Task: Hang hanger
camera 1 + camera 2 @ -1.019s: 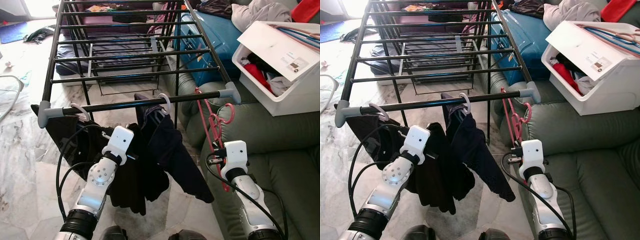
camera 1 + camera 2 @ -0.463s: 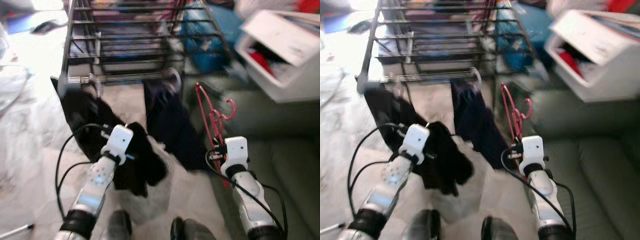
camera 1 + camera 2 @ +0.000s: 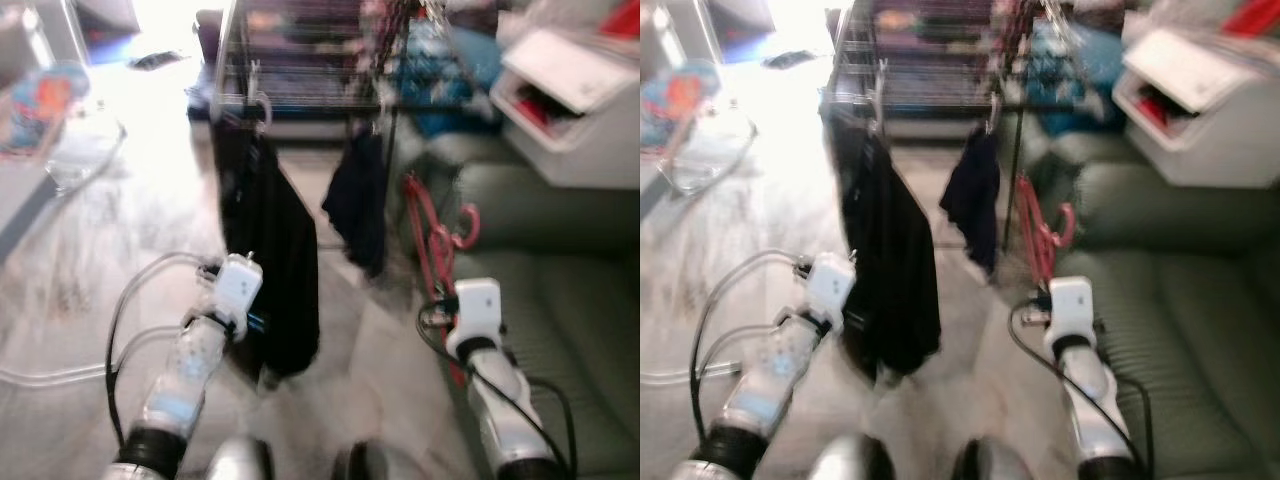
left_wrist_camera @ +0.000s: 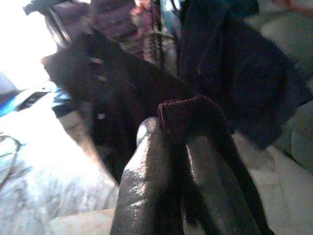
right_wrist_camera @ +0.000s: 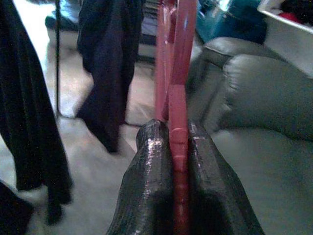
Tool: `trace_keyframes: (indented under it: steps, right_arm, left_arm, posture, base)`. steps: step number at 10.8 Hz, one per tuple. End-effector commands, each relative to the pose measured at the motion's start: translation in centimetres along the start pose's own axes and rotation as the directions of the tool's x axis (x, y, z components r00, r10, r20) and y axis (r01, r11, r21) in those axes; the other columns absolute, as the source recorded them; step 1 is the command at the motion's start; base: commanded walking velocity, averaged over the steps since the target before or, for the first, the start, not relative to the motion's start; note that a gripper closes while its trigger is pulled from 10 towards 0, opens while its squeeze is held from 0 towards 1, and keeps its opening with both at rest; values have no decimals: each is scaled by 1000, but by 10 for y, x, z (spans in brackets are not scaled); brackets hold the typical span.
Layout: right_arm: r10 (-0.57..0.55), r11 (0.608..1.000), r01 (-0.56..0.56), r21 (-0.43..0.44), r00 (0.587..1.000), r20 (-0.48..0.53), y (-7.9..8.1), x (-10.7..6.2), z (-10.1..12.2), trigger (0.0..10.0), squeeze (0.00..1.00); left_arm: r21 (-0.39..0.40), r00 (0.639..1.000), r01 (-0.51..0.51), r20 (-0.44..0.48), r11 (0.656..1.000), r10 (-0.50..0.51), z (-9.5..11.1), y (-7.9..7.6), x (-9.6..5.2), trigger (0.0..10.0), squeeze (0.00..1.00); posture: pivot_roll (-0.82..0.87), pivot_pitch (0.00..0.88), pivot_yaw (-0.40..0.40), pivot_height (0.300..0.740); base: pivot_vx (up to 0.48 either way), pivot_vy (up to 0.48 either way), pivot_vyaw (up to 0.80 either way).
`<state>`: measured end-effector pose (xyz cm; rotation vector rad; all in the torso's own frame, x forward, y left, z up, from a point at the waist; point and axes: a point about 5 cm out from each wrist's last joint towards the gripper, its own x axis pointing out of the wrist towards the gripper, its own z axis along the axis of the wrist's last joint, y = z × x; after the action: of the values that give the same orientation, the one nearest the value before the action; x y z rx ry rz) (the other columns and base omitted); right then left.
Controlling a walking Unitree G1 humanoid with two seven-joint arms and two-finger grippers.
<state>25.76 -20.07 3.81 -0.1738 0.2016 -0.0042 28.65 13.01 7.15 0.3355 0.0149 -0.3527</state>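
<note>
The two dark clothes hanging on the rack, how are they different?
The black garment is longer and wider; the navy garment is shorter and narrower. The black garment reaches down beside the left gripper; the navy garment hangs nearer the red hangers. Both hang from the drying rack.

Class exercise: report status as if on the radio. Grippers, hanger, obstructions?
Right gripper shut on red hanger, held upright beside sofa. Left gripper shut on dark garment. Drying rack ahead; hanging dark clothes between. View blurred.
</note>
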Motion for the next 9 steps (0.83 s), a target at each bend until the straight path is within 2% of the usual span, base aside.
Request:
trace_keyframes:
  steps: [1,3,4,5,6,7,8,9]
  right_arm:
    - [-6,1000,7,-26,1000,21,0,4,5,10000,0]
    - [-13,1000,13,17,999,34,1,7,10,10000,0]
    - [-13,1000,13,-5,998,58,4,9,16,10000,0]
    - [2,1000,-3,14,999,41,6,12,16,10000,0]
    - [19,999,-22,42,998,63,8,12,19,10000,0]
    - [0,997,-3,78,999,43,6,12,19,10000,0]
    - [-9,994,5,108,999,38,6,12,19,10000,0]
    - [10,996,-12,85,1000,22,9,9,14,10000,0]
  left_arm:
    - [-8,1000,0,-12,1000,0,-4,-1,-4,10000,0]
    - [-24,1000,-4,-24,1000,4,-6,-1,-5,10000,0]
    - [-25,999,-11,-31,1000,11,-8,1,-6,10000,0]
    - [-25,999,-24,-34,999,23,-8,3,-6,10000,0]
    - [-24,999,-36,-30,999,35,-7,8,-5,10000,0]
    - [-16,999,-35,-31,999,35,-6,16,-9,10000,0]
    - [-29,998,-27,-59,999,25,-10,19,-13,10000,0]
    - [-73,995,-7,-103,997,-1,-17,17,-19,10000,0]
  posture:
    - [-80,0,-33,740]
    - [-80,0,-35,740]
    - [-81,0,-32,740]
    - [-80,0,-29,740]
    - [-75,0,-20,740]
    - [-68,0,-18,740]
    - [-68,0,-18,740]
    - [-68,0,-22,740]
  base:
    - [0,0,0]
    - [0,0,0]
    - [0,0,0]
    - [0,0,0]
    - [0,0,0]
    - [0,0,0]
    - [0,0,-800]
    - [0,0,-800]
